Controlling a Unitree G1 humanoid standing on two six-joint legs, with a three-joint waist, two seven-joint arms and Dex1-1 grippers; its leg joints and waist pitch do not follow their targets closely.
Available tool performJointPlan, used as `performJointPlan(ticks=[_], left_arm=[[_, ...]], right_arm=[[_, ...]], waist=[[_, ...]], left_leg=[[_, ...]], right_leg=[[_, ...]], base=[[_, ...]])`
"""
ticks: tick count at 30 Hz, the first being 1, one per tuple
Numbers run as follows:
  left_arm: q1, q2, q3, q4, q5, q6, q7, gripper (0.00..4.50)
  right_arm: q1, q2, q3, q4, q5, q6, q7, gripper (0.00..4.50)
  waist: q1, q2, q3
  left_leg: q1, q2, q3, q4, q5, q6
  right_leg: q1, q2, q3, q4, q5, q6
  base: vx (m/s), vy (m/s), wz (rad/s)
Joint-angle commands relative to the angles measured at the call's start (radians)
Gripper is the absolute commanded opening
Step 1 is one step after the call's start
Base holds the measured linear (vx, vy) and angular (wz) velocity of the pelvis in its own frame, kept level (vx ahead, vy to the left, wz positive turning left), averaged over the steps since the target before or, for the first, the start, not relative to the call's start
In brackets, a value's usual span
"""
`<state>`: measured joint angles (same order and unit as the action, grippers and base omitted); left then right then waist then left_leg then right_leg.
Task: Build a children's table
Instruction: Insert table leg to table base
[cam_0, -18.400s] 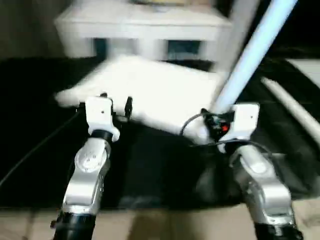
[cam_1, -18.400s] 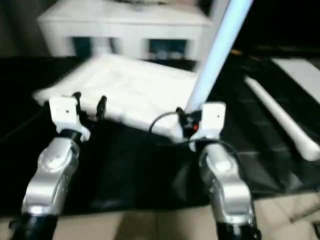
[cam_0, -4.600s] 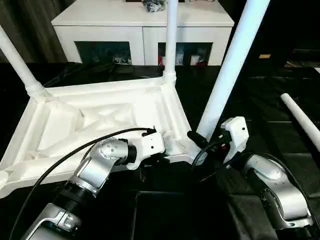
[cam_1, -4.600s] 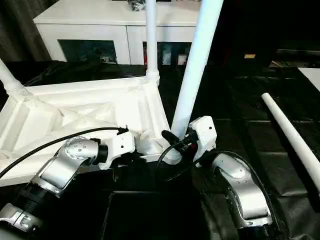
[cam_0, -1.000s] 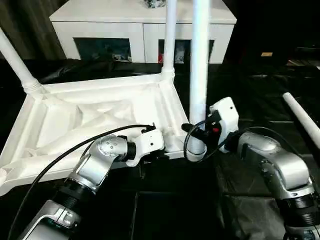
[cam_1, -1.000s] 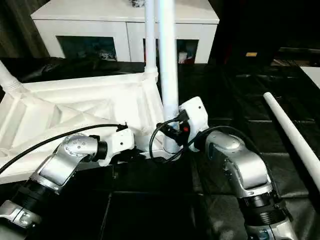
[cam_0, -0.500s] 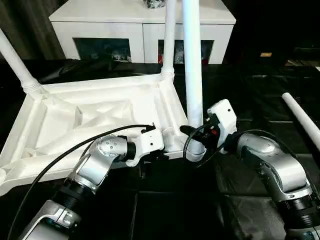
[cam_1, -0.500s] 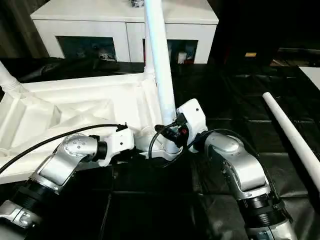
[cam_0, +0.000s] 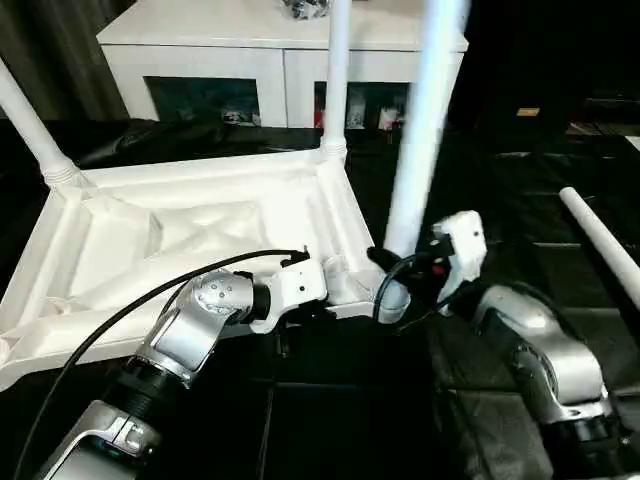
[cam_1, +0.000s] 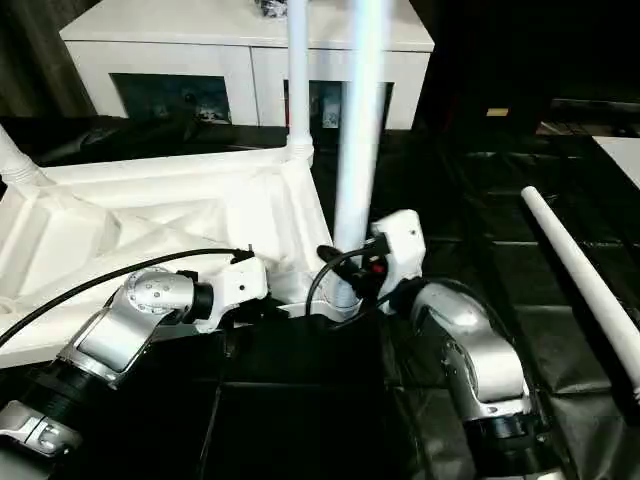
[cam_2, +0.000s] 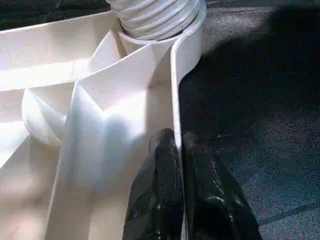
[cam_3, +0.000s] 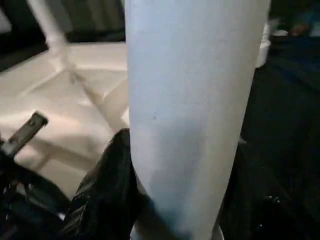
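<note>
The white tabletop (cam_0: 170, 230) lies upside down on a black cover, ribs up. Two white legs stand in its far corners, one at the left (cam_0: 30, 125) and one at the right (cam_0: 337, 70). My left gripper (cam_2: 178, 137) is shut on the tabletop's near rim, close to the near right corner socket (cam_2: 192, 30). My right gripper (cam_0: 392, 272) is shut on the lower end of a third leg (cam_0: 420, 130). That leg stands at the near right corner and leans right at its top. A black finger (cam_3: 107, 170) presses the leg's side (cam_3: 190, 100).
A fourth leg (cam_0: 600, 240) lies loose on the black cover at the right. A white cabinet (cam_0: 280, 40) with dark glass doors stands behind the tabletop. A black cable (cam_0: 120, 320) runs along my left forearm.
The held leg has tipped from leaning slightly left to leaning right at its top. My right wrist has shifted a little to the right. The left gripper keeps its hold on the rim.
</note>
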<state>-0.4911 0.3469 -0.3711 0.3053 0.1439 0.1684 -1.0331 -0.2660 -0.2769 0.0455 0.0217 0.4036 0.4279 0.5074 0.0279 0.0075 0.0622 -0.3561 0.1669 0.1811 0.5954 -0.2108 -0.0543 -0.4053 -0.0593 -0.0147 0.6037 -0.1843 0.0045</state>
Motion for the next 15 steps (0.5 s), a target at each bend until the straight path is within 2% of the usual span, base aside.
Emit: performJointPlan(ticks=[1,7,9,12,15], left_arm=[[0.008,-0.005,0.0,-0.007,-0.029,-0.026,-0.001,0.0],[0.004,-0.007,-0.001,-0.003,-0.029,-0.028,-0.001,0.0],[0.002,-0.009,-0.001,0.0,-0.029,-0.028,0.001,0.0],[0.001,-0.009,-0.001,0.002,-0.029,-0.029,0.002,0.0],[0.0,-0.01,0.0,0.002,-0.028,-0.028,0.001,0.0]], right_arm=[[0.038,0.005,-0.045,0.065,-0.001,0.014,-0.049,1.85],[0.057,0.039,-0.101,0.075,0.024,0.0,-0.065,1.85],[0.069,0.058,-0.125,0.071,0.052,-0.006,-0.069,1.85],[0.08,0.069,-0.139,0.069,0.066,-0.019,-0.075,1.85],[0.097,0.076,-0.142,0.065,0.06,-0.04,-0.073,1.85]], waist=[[0.003,-0.014,-0.055],[0.004,-0.012,-0.054],[0.004,-0.013,-0.053],[0.005,-0.009,-0.053],[0.005,-0.012,-0.052]], left_leg=[[0.001,0.053,-0.016,-0.07,-0.12,0.061],[0.001,0.054,-0.016,-0.072,-0.122,0.061],[0.002,0.054,-0.016,-0.072,-0.13,0.06],[0.001,0.055,-0.017,-0.074,-0.131,0.055],[0.002,0.054,-0.016,-0.075,-0.14,0.054]], right_leg=[[0.047,-0.072,0.037,-0.066,-0.146,-0.252],[0.046,-0.072,0.037,-0.066,-0.14,-0.254],[0.044,-0.072,0.038,-0.068,-0.15,-0.252],[0.044,-0.072,0.037,-0.067,-0.151,-0.25],[0.045,-0.073,0.037,-0.069,-0.158,-0.246]], base=[[0.0,0.0,0.0],[0.0,0.0,0.0],[0.0,0.0,0.0],[0.0,0.0,0.0],[0.0,0.0,0.0]])
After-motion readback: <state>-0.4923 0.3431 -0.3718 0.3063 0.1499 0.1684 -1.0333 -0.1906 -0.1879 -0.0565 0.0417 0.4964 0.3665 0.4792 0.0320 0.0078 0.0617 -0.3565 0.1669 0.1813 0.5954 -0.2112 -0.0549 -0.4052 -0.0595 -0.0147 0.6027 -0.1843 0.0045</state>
